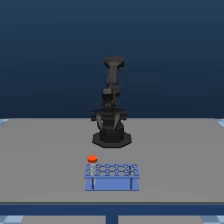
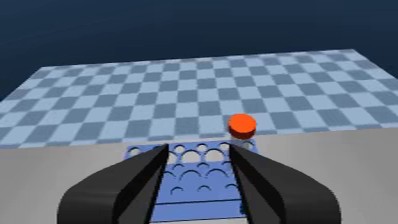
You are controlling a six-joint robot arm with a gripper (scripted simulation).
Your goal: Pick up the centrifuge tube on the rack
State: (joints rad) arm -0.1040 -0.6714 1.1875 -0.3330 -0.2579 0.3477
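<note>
Gripper (image 2: 197, 172) spread in the wrist view, two dark fingers (image 2: 133, 185) apart with bare rack holes showing between them, pinching nothing. Hovering above the light-blue rack (image 2: 200, 197), rows of round holes visible in the gap. Orange-red cap of the centrifuge tube (image 2: 242, 125) standing at a far corner of the rack, just outside one fingertip, untouched; whitish body mostly hidden behind that finger. Beyond the grey table (image 2: 355, 155), a blue checkered floor (image 2: 178, 90).

From the exterior view: dark robot arm (image 1: 112, 105) upright on its base, well behind the rack (image 1: 112, 177) on the grey table (image 1: 45, 155). Gripper hard to make out there, fingers not distinguishable, spread not readable. Centrifuge tube (image 1: 92, 161) upright at the rack's corner toward the exterior view's left, cap above the top plate. Two dark marks on the rack's front seen only here; holes blurred. Checkered floor seen here only in small patches.
</note>
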